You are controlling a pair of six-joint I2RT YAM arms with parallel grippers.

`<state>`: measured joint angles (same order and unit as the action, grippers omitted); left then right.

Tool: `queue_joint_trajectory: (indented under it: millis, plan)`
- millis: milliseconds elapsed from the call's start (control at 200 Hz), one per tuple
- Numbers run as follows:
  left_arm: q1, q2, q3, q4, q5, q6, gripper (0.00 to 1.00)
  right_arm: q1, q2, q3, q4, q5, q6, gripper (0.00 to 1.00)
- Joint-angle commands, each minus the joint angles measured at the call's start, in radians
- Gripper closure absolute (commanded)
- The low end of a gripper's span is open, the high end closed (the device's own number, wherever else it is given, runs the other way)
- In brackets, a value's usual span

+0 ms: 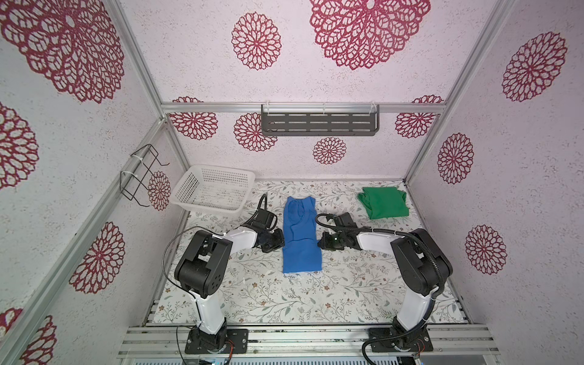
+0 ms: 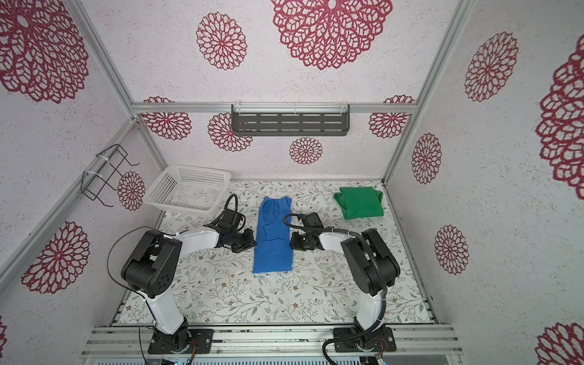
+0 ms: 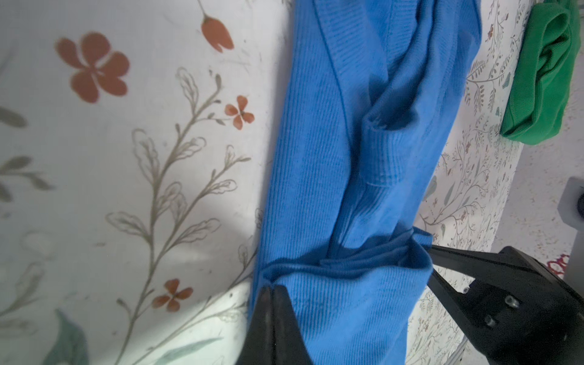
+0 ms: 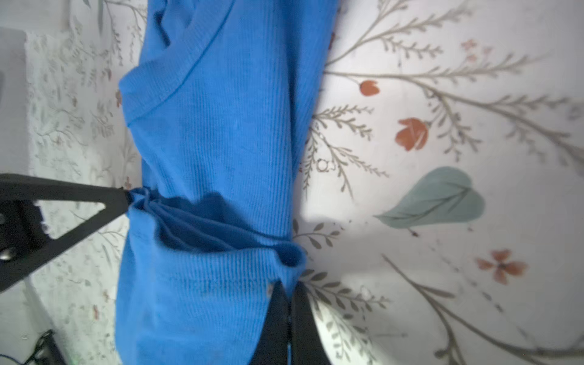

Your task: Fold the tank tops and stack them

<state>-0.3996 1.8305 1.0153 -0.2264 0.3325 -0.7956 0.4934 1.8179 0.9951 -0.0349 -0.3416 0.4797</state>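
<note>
The royal blue tank top (image 1: 300, 234) (image 2: 273, 234) lies mid-table as a long narrow strip, folded lengthwise. My left gripper (image 1: 282, 241) (image 3: 272, 289) is shut on its left edge at about mid-length. Opposite it, my right gripper (image 1: 319, 242) (image 4: 289, 286) is shut on the right edge. Between the two grips the cloth (image 3: 331, 142) (image 4: 215, 126) bunches into a crosswise crease. The bright green tank top (image 1: 384, 202) (image 2: 360, 202) (image 3: 543, 79) sits folded at the back right corner, apart from both grippers.
A white perforated basket (image 1: 211, 189) (image 2: 186, 186) stands tilted at the back left, close behind my left arm. A dark slotted shelf (image 1: 319, 123) hangs on the back wall. A black wire rack (image 1: 142, 177) hangs on the left frame.
</note>
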Motion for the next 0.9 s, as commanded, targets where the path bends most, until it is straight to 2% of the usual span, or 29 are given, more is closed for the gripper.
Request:
queue_joint_trajectory:
  millis: [0, 195, 500, 896]
  plan:
    - [-0.004, -0.07, 0.034, -0.019, 0.004, 0.006, 1.0, -0.006, -0.084, 0.027, -0.032, 0.03, -0.023, 1.0]
    - [-0.005, -0.132, 0.065, -0.069, -0.018, 0.027, 1.0, -0.005, -0.126, 0.039, -0.049, 0.038, -0.034, 1.0]
    - [0.013, -0.102, 0.158, -0.117, -0.041, 0.069, 1.0, -0.006, -0.11, 0.132, -0.114, 0.063, -0.097, 1.0]
    - [0.054, 0.046, 0.249, -0.087, -0.034, 0.094, 1.0, -0.031, 0.036, 0.238, -0.121, 0.053, -0.121, 1.0]
